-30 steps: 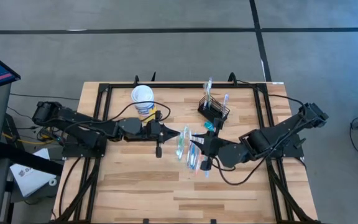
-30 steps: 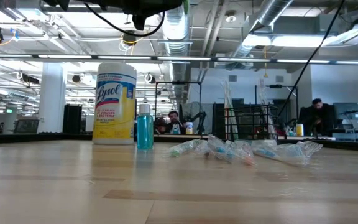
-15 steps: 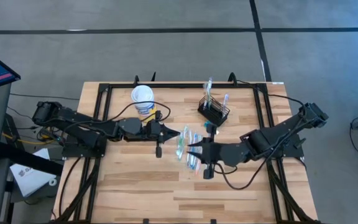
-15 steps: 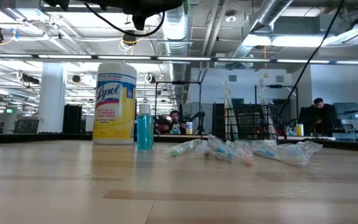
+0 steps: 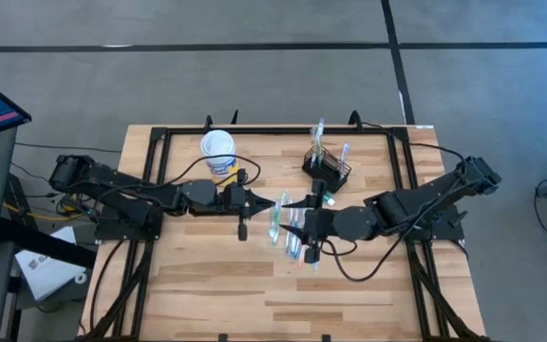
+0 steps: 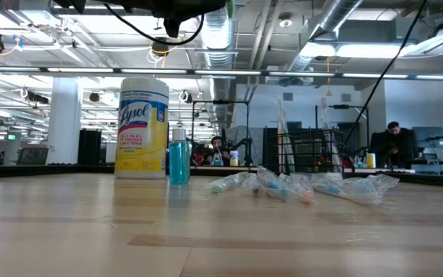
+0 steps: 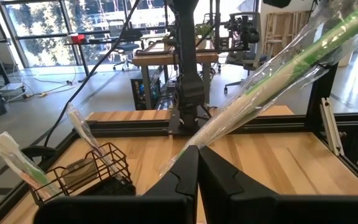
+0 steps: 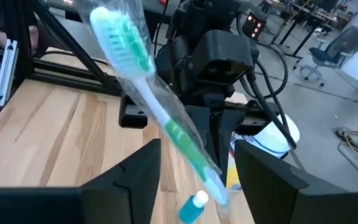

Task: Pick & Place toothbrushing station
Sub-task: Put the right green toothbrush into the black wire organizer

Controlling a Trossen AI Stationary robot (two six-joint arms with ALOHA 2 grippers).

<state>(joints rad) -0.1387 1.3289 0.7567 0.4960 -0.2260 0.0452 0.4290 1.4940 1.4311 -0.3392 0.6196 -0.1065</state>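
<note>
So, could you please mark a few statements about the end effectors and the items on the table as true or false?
1. The left end effector is shut on a wrapped toothbrush. True.
2. The right end effector is shut. False: its fingers stand wide open.
3. The black wire caddy has wrapped items standing in it. True.
4. The yellow canister lies on its side. False: it stands upright.
5. The small blue bottle is inside the caddy. False: it stands outside it, near the canister.

2 black jointed arms (image 5: pixel 131 190) with looping black cables; each ends in 2 matte, angular dark fingers (image 7: pixel 185 180).
</note>
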